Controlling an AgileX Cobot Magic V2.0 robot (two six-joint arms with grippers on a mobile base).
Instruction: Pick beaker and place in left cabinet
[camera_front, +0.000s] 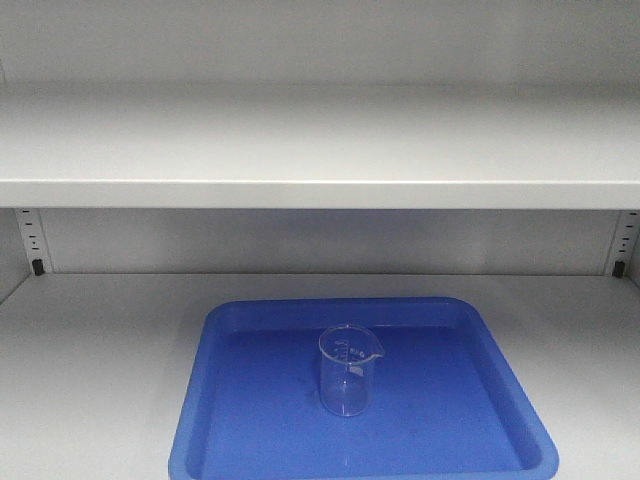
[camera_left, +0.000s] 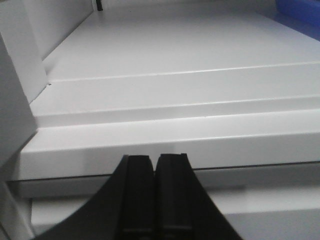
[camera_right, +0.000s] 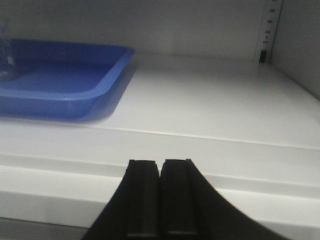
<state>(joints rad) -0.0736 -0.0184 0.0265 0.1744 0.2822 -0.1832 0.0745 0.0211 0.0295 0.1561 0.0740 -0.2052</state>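
The small clear glass beaker (camera_front: 348, 370) stands upright in the middle of a blue tray (camera_front: 250, 440) on the lower shelf of the pale grey cabinet (camera_front: 320, 180). A sliver of the beaker (camera_right: 5, 47) shows at the left edge of the right wrist view, inside the tray (camera_right: 65, 100). My left gripper (camera_left: 155, 159) is shut and empty, just in front of the shelf's front edge, left of the tray. My right gripper (camera_right: 160, 163) is shut and empty, in front of the shelf edge, right of the tray. Neither gripper shows in the front view.
A second wide shelf (camera_front: 320, 150) runs above the tray. Slotted rails stand in the back corners (camera_front: 33, 240) (camera_front: 622, 243). The cabinet's left wall (camera_left: 30, 45) is close to my left gripper. A corner of the tray (camera_left: 300, 10) shows top right in the left wrist view.
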